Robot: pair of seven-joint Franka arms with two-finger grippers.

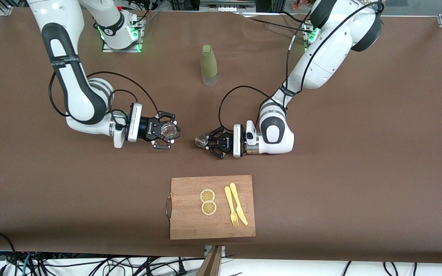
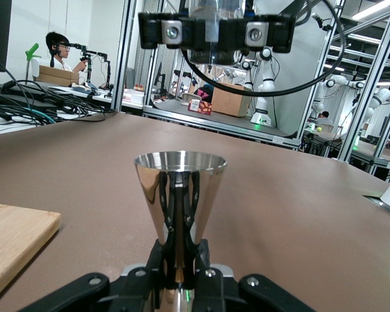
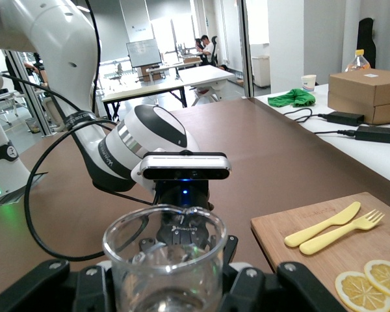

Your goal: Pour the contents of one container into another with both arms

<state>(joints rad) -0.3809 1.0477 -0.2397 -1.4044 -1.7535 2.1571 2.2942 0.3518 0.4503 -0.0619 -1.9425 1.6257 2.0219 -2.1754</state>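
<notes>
My left gripper (image 1: 208, 142) is shut on the narrow waist of the silvery metal jigger (image 1: 201, 141), held upright over the middle of the table. In the left wrist view the jigger (image 2: 180, 188) rises from between my fingers, upper cone open at the top. My right gripper (image 1: 169, 131) is shut on the small clear glass cup (image 1: 170, 130), beside the jigger toward the right arm's end, with a gap between them. The cup (image 3: 164, 260) fills the right wrist view, mouth up. The right gripper (image 2: 214, 29) hangs higher than the jigger's rim.
A tall olive-green bottle (image 1: 208, 66) stands farther from the front camera, between the arms' bases. A wooden cutting board (image 1: 190, 226) lies nearer the camera, carrying two lemon slices (image 1: 207, 195), a yellow fork (image 1: 230, 207) and a yellow knife (image 1: 238, 203).
</notes>
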